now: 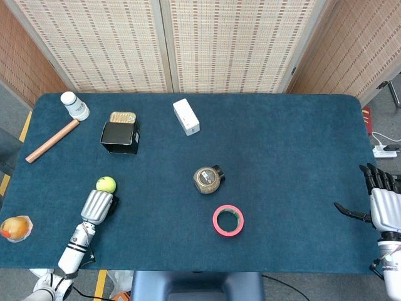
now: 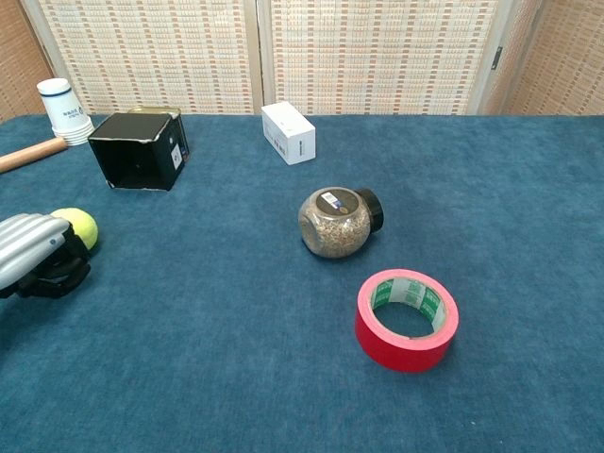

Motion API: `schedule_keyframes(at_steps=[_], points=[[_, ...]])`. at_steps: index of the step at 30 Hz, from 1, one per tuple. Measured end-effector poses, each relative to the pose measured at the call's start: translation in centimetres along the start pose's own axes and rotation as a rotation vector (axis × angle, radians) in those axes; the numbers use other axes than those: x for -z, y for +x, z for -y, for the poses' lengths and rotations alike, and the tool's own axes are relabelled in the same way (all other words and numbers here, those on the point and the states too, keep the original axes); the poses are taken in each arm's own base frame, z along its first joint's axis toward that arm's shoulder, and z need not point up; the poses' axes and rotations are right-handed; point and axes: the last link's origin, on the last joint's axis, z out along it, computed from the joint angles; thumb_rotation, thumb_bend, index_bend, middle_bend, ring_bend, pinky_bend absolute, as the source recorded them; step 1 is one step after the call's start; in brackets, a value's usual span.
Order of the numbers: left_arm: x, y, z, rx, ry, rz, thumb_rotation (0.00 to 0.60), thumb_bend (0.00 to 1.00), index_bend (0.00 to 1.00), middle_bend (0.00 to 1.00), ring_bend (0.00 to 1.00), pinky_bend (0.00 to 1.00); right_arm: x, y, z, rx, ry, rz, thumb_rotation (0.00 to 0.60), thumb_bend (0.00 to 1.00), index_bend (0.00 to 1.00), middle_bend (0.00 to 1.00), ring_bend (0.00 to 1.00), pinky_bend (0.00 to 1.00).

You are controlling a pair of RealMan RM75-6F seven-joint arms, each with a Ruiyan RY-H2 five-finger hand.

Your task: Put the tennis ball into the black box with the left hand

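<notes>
At the table's near left, the left hand (image 1: 98,205) lies knuckles-up with the tennis ball (image 1: 106,184) against its knuckles at twelve o'clock; whether the fingers grip it I cannot tell. Further off, again toward twelve, sits the black box (image 1: 120,137). The right hand (image 1: 380,207) hangs at three o'clock, fingers spread, holding nothing.

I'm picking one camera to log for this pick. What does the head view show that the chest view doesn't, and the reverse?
Only the head view shows the right hand, fingers spread off the table's right edge, an orange fruit at the left edge, and the whole wooden rod. Only the chest view shows the black box side-on, its label facing right. Both show the left hand behind the tennis ball, plus the jar, red tape and white box.
</notes>
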Motion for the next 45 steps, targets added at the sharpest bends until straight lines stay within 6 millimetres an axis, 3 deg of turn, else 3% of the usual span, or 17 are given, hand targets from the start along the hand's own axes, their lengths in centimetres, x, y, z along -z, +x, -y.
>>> schedule_keyframes(at_steps=[10,12,13,14,15,17,18,21,24,28,31,45], points=[[-2.7,1.7,2.1,0.011,0.046,-0.015,0.6,0.69,1.0,1.0,0.99,1.0,-0.3,-0.3,0.3,0.015,-0.011,0.003,0.506,0.0,0.06,0.0,0.0,0.0],[-3.2,1.8,2.0,0.028,0.048,-0.014,0.583,0.63,0.97,0.96,0.88,0.97,-0.4,-0.4,0.3,0.018,-0.015,0.006,0.507,0.0,0.05,0.0,0.0,0.0],[-3.5,1.8,1.9,0.034,0.041,-0.006,0.537,0.59,0.92,0.91,0.8,0.93,-0.5,-0.5,0.3,0.02,-0.016,0.008,0.507,0.0,0.05,0.0,0.0,0.0],[-3.8,1.8,1.8,0.038,0.034,0.006,0.44,0.52,0.8,0.75,0.62,0.81,-0.6,-0.5,0.4,0.022,-0.017,0.011,0.507,0.0,0.05,0.0,0.0,0.0],[-4.0,1.8,1.8,0.042,0.029,0.021,0.308,0.45,0.6,0.52,0.39,0.59,-0.7,-0.6,0.5,0.023,-0.017,0.013,0.508,0.0,0.05,0.0,0.0,0.0],[-4.8,1.7,1.8,0.045,0.022,0.067,0.216,0.37,0.35,0.21,0.11,0.24,-0.8,-0.6,0.6,0.025,-0.015,0.017,0.507,0.0,0.05,0.0,0.0,0.0],[-5.4,1.6,1.8,0.045,0.022,0.097,0.197,0.33,0.24,0.08,0.02,0.08,-0.8,-0.6,0.6,0.025,-0.014,0.017,0.506,0.0,0.05,0.0,0.0,0.0],[-7.2,2.0,1.8,0.04,0.024,0.154,0.195,0.28,0.12,0.0,0.0,0.0,-0.8,-0.6,0.6,0.023,-0.013,0.016,0.506,0.0,0.05,0.0,0.0,0.0],[-9.4,3.2,1.6,0.031,0.022,0.155,0.174,0.26,0.08,0.0,0.0,0.0,-0.9,-0.5,0.4,0.017,-0.017,0.014,0.506,0.0,0.05,0.0,0.0,0.0],[-10.4,5.0,1.9,0.044,0.025,0.063,0.13,0.26,0.04,0.0,0.0,0.0,-1.0,-0.4,0.2,0.013,-0.021,0.017,0.506,0.0,0.05,0.0,0.0,0.0],[-10.7,5.8,2.2,0.059,0.028,0.02,0.126,0.26,0.01,0.0,0.0,0.0,-1.1,-0.5,0.4,0.016,-0.014,0.025,0.506,0.0,0.05,0.0,0.0,0.0],[-9.6,4.6,2.8,0.055,0.021,0.075,0.13,0.26,0.0,0.0,0.0,0.0,-0.9,-0.5,0.5,0.015,-0.006,0.018,0.506,0.0,0.05,0.0,0.0,0.0]])
